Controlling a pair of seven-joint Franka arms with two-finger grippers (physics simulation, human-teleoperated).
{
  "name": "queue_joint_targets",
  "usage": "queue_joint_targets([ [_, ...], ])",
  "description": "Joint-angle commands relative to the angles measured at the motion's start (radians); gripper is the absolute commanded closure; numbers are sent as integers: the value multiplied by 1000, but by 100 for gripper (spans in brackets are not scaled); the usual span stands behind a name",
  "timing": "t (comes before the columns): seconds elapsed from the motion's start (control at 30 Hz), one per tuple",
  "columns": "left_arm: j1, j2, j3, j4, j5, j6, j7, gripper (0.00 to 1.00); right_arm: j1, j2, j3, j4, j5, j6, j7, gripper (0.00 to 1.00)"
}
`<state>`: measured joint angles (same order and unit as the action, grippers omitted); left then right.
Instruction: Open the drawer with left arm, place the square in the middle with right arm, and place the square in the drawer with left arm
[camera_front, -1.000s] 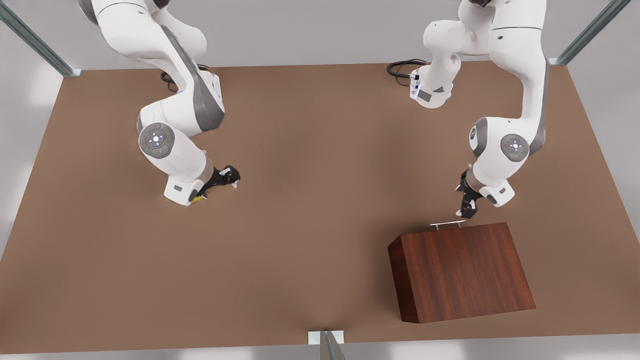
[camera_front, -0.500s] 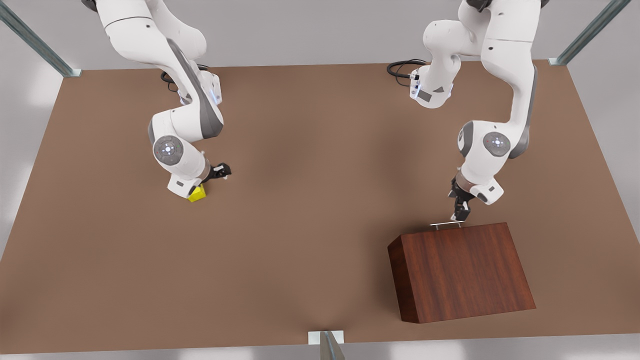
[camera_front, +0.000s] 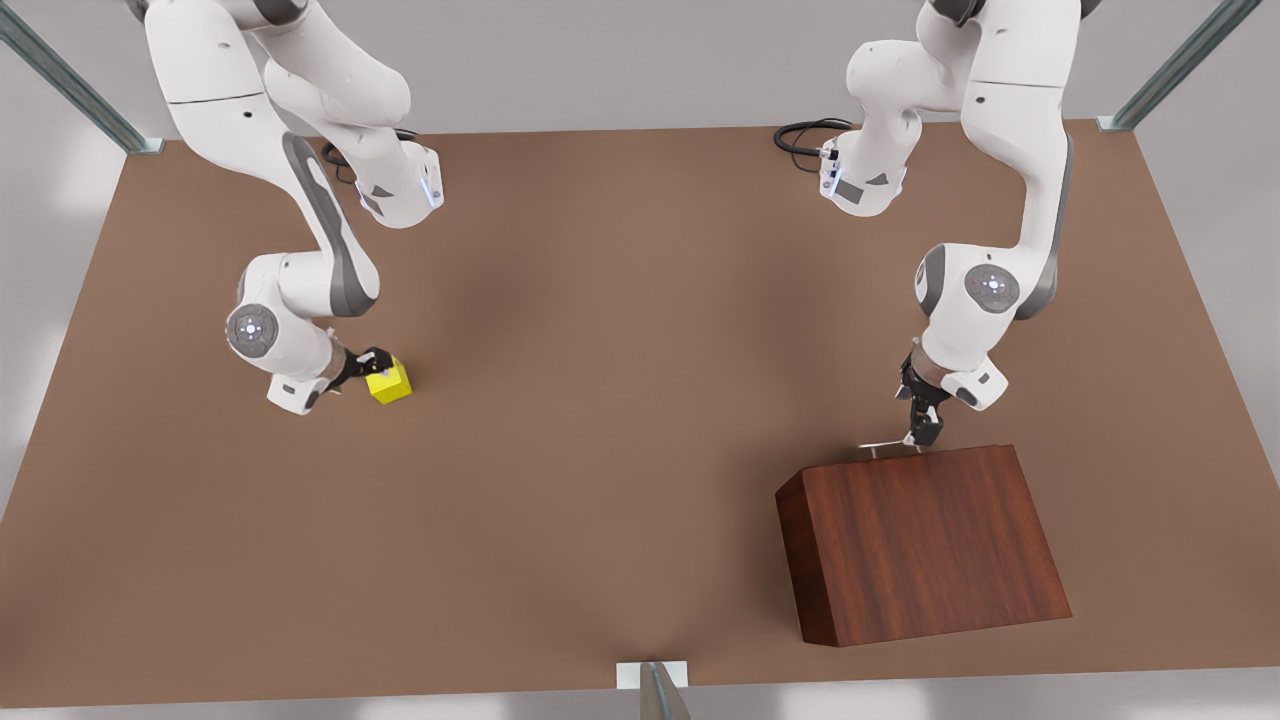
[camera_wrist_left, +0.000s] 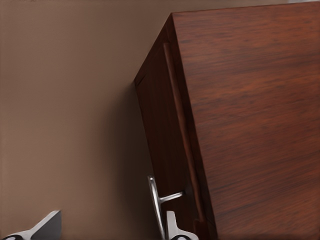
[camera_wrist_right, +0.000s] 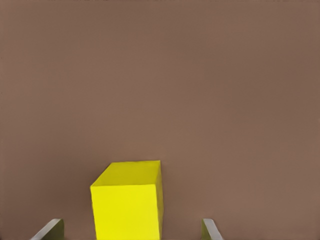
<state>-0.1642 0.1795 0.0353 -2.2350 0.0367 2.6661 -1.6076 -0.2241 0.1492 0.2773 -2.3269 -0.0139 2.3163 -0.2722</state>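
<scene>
Yellow square (camera_front: 389, 381) sits on the table (camera_front: 620, 400), well away from the cabinet (camera_front: 925, 545), with the right gripper (camera_front: 368, 362) right up against it. Over at the cabinet, the left gripper (camera_front: 922, 432) is at the drawer's handle (camera_front: 890, 447).

Left wrist view: fingers spread, one finger (camera_wrist_left: 172, 227) by the handle (camera_wrist_left: 156, 200), and the drawer (camera_wrist_left: 167, 150) looks shut.

Right wrist view: open fingers either side of the square (camera_wrist_right: 128, 205), not squeezing yet.

So nothing's done so far, I'd say.

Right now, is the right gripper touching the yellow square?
Apart. In the right wrist view the right gripper is open, its fingertips on either side of the yellow square with bare tabletop showing in both gaps.
</scene>
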Motion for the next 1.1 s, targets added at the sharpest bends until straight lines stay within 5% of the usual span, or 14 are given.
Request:
queue_joint_targets([
  [0.0, 0, 1, 0, 0, 0, 0, 0, 0, -4, 4, 0, 0, 0, 0, 4, 0],
  [0.13, -17, 5, 2, 6, 0, 0, -2, 0, -3, 4, 65, -22, 32, 5, 108, 0],
  [0.4, -31, 25, 2, 6, 0, 3, -2, 0, -20, 46, 0, -89, -5, 133, 126, 0],
  [1.07, -29, -28, 2, 3, 0, -186, -2, 0, -18, 138, 0, -84, -80, 195, 62, 0],
])
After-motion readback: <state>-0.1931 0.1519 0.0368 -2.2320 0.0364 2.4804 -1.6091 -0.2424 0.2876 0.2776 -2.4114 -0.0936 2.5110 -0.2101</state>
